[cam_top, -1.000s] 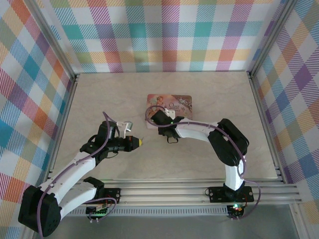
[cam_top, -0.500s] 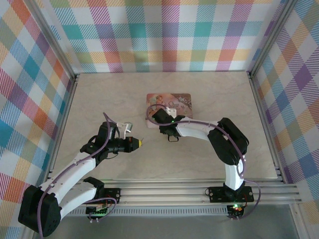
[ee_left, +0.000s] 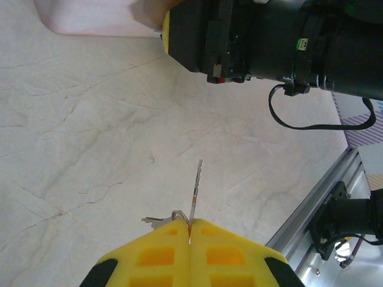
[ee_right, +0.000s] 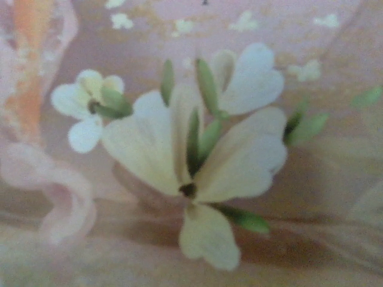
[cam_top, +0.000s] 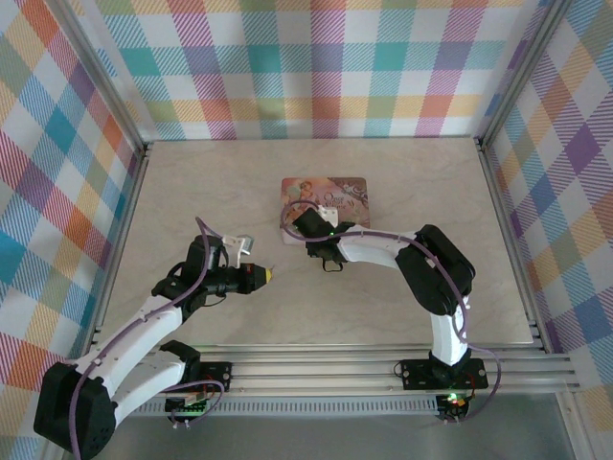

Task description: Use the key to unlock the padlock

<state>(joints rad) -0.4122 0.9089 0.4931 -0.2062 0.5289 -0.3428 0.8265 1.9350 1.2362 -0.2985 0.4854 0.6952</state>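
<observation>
My left gripper point(ee_left: 190, 224) has its yellow fingers pressed together on a thin metal key point(ee_left: 195, 194), whose blade sticks out forward above the table. A second key point(ee_left: 154, 221) hangs from the same ring beside the fingers. From above, the left gripper point(cam_top: 267, 275) sits left of centre, pointing right. My right gripper point(cam_top: 308, 226) is down at the near left edge of the pink picture-printed tin point(cam_top: 335, 196). Its camera looks closely at the tin's blurred flower print point(ee_right: 191, 161), and its fingers are hidden. The padlock is hidden.
The right arm's black wrist point(ee_left: 269, 36) crosses the top of the left wrist view, just ahead of the key. An aluminium rail point(cam_top: 316, 364) runs along the near table edge, and plaid walls point(cam_top: 316, 67) enclose the other sides.
The right gripper has settled a little closer onto the tin's near edge. The left gripper with the key has stayed in place.
</observation>
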